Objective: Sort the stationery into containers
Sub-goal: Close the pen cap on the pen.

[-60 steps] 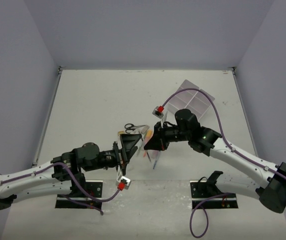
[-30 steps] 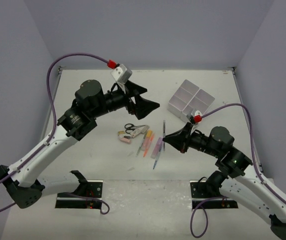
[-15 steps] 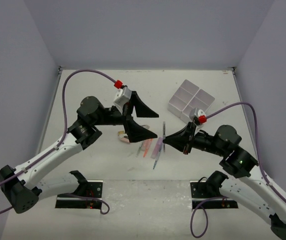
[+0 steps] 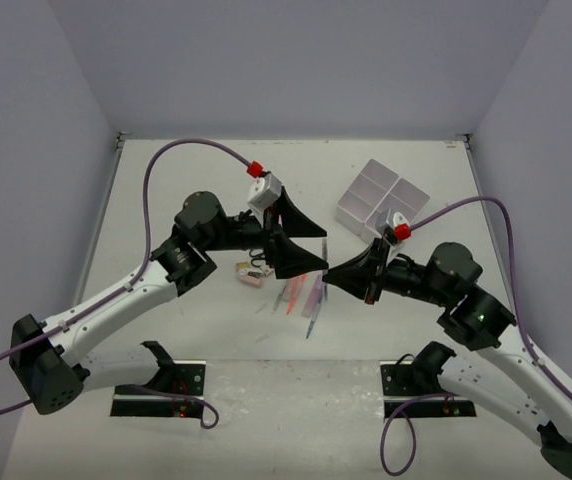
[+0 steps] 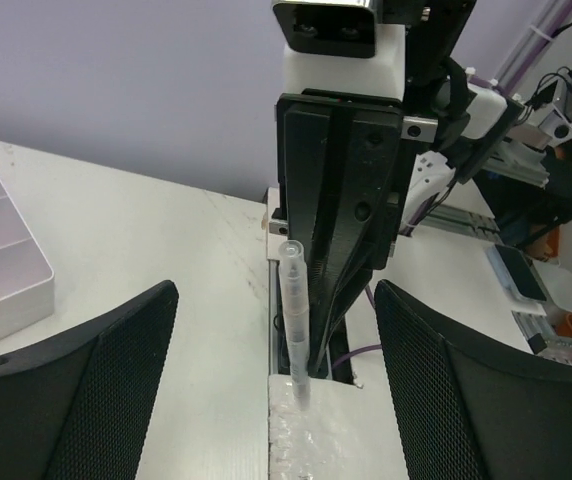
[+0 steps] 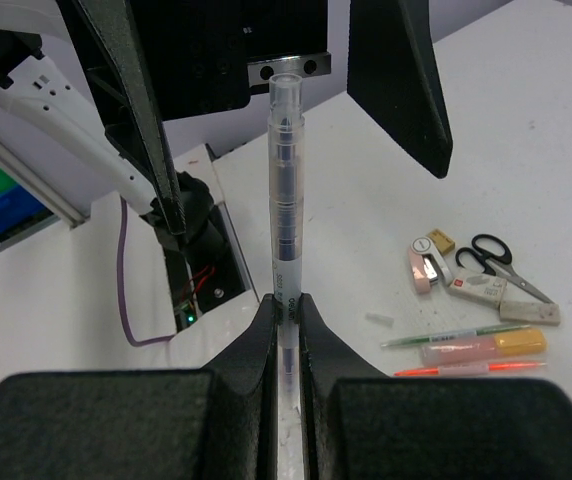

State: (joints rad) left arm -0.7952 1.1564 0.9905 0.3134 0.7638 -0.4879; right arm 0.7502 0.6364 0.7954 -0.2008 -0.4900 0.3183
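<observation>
Right tool point(image 6: 284, 310): clenched on thin grey pen point(image 6: 284, 200), projected straight ahead. Left tool point(image 5: 276, 300): spread wide, pen tip flanked, untouched. Below on desk point(image 6: 526, 150): markers point(image 6: 481, 346), erasers point(image 6: 486, 290), scissors point(image 6: 494, 262). White box point(image 5: 6, 290): right of left tool.

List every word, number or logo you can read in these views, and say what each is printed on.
Nothing can be read clearly in any view.
clear pen gripped in the right fingers: dark print low on the barrel, too small to read.
white eraser sleeve beside the scissors: red mark, too blurred to read.
</observation>
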